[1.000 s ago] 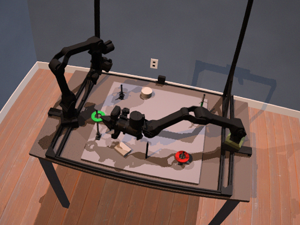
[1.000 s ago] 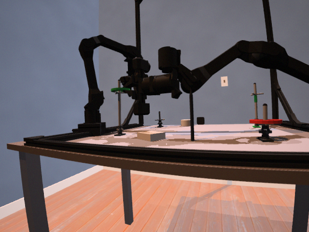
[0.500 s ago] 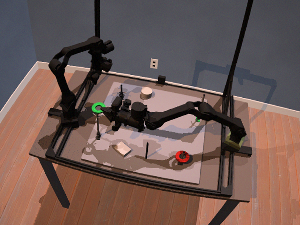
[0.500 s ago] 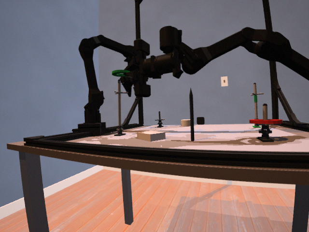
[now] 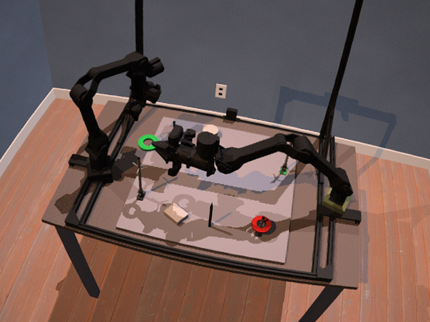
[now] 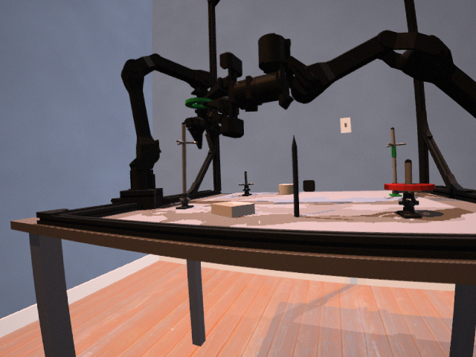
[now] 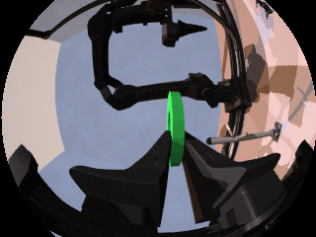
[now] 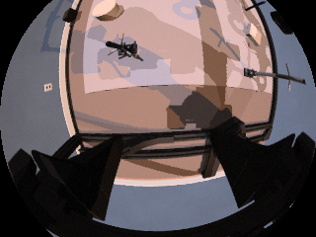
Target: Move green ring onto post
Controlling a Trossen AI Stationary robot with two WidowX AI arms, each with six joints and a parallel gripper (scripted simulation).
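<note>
The green ring (image 5: pixel 147 139) is in the air, high above the table's far left part; it also shows in the exterior view (image 6: pixel 198 102). My left gripper (image 5: pixel 157 144) is shut on its rim, and in the left wrist view the ring (image 7: pixel 174 128) stands edge-on between the fingers. The post with the green foot (image 5: pixel 283 168) stands far off at the right side of the mat, upright, with cross pins (image 6: pixel 393 153). My right gripper (image 5: pixel 135 110) hangs open and empty over the table's left edge (image 8: pixel 165 158).
A tall thin post (image 5: pixel 139 178) stands just below and in front of the ring. A black spike (image 5: pixel 210 214), a tan block (image 5: pixel 175 213), a red ring on a short post (image 5: pixel 261 223), a white cylinder (image 5: pixel 210 129) and a small black post (image 6: pixel 245 184) are on the mat.
</note>
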